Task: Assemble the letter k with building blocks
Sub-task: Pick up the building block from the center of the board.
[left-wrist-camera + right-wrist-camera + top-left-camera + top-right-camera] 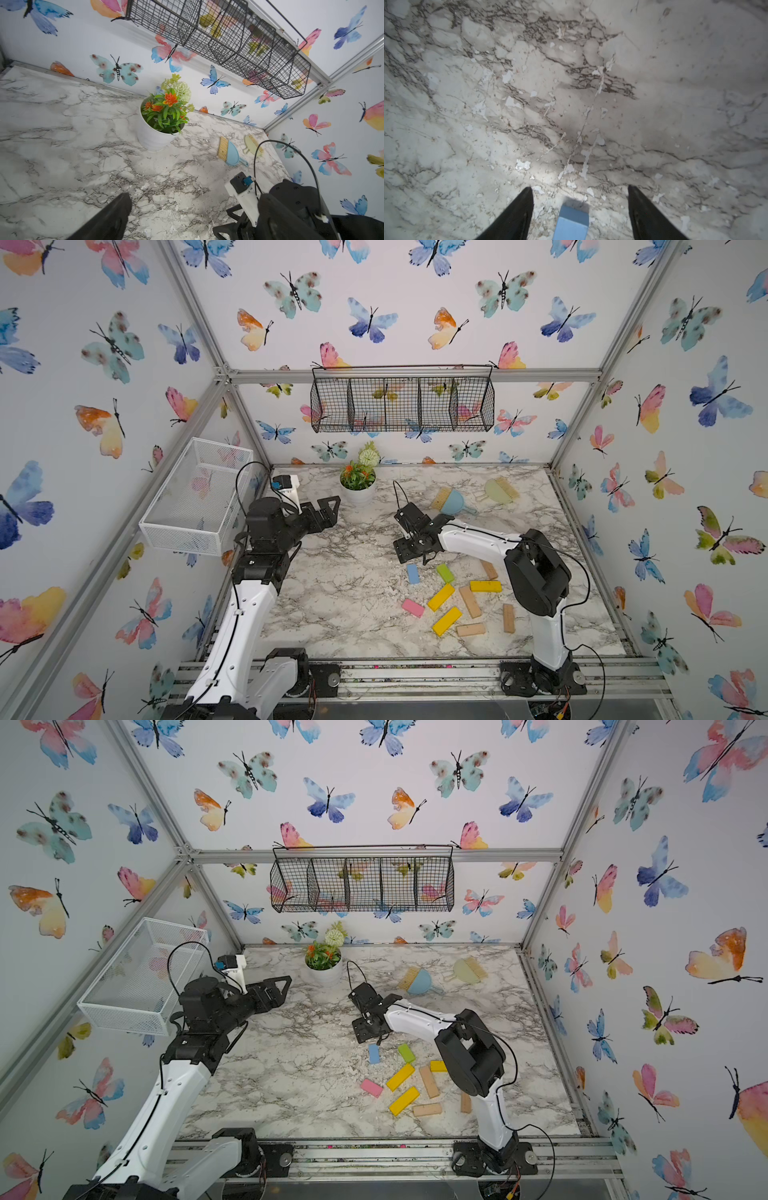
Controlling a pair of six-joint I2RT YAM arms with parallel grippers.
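My right hand (579, 187) sits low over the counter (571, 83), fingers (517, 214) apart either side of the light blue block (572, 225), untouched, set to pinch its width; other blocks (440, 596) lie scattered nearby, left hand (330, 512) parked wide apart.

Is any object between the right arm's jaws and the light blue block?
Nothing visible does. In the right wrist view the light blue block lies on the table between the open jaws, a gap on each side. In a top view the nearest green block lies apart from it.
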